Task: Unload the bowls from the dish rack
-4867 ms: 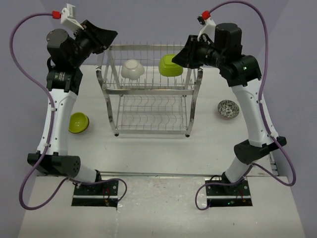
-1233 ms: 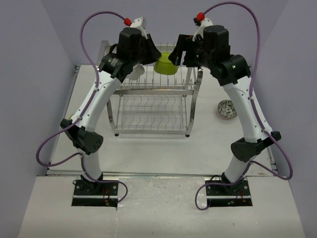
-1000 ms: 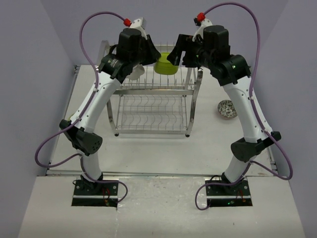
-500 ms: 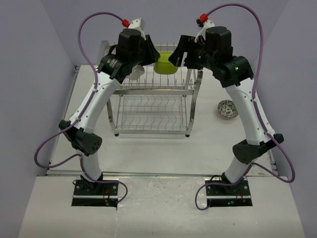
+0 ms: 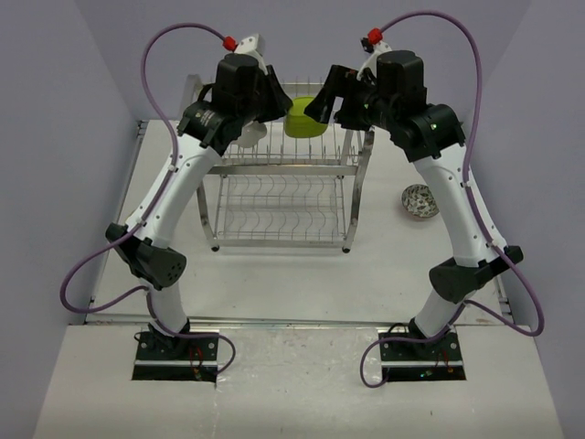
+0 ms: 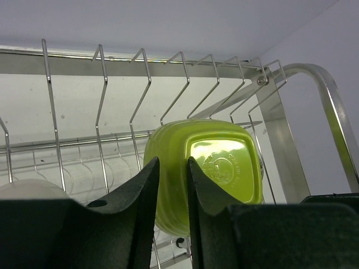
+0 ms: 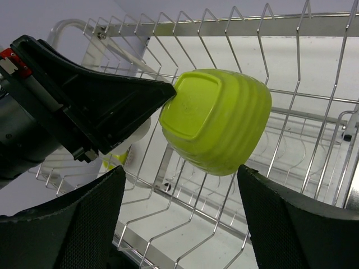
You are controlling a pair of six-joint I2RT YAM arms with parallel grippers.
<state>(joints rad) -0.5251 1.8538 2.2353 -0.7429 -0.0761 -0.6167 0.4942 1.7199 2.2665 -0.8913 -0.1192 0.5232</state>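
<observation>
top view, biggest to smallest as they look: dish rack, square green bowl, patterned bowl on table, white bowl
1. dish rack: far the largest.
2-3. square green bowl and patterned bowl: look alike; the green one is partly covered and sits higher, so no ranking.
4. white bowl: partly hidden, a good part shows.

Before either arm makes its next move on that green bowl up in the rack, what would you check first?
1. Right fingers spread wider than the green bowl: not ok, the bowl is wider than the gap.
2. Right fingers closed on the bowl: not ok, they are still open.
3. Left fingers clear of the bowl: cannot tell, their tip sits right at the edge of its base.
4. Bowl seated in the dish rack: ok, tilted on its side among the upper dividers.
5. White bowl out of the way: cannot tell, partly hidden.
</observation>
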